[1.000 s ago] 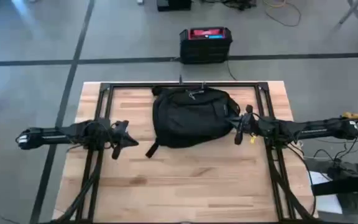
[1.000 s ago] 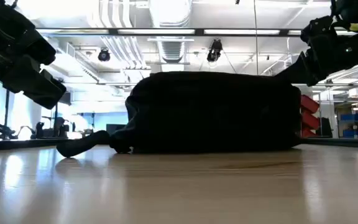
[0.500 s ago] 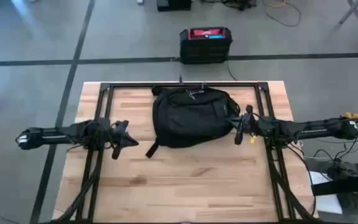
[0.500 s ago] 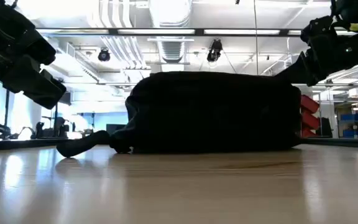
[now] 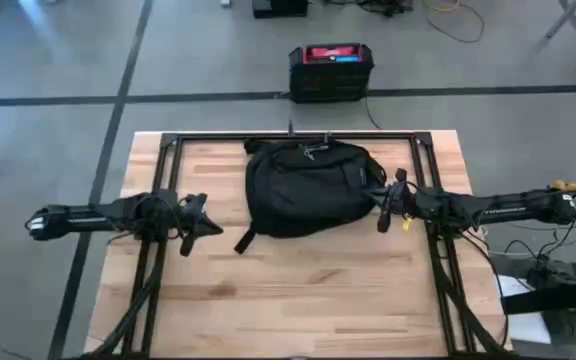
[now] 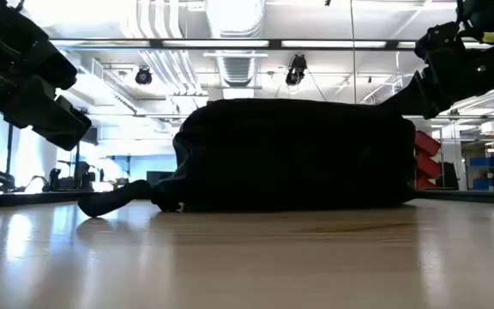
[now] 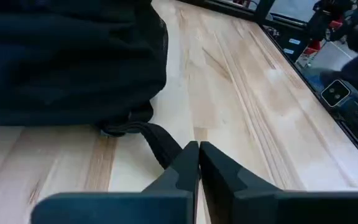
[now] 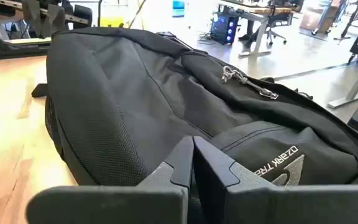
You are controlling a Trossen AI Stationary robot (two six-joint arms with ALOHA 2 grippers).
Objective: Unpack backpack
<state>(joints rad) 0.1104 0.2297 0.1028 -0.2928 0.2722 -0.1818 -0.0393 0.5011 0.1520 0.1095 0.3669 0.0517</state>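
Note:
The black fabric backpack (image 5: 308,187) lies flat on the wooden table's far middle, zip pulls (image 8: 247,83) and pale triangular logo (image 8: 284,163) facing up. One black strap (image 5: 245,240) trails from its near left corner onto the wood. My left gripper (image 5: 218,229) hovers shut just left of that strap end, above the table. My right gripper (image 5: 373,208) is shut and hovers at the backpack's right side, over its edge. In the low view the backpack (image 6: 294,154) is a dark mound between both arms.
A black metal frame (image 5: 298,136) runs along the table's far edge and down both sides. A rigid black box with a red top (image 5: 330,70) stands on the floor beyond the table. Bare wood (image 5: 298,300) fills the table's near half.

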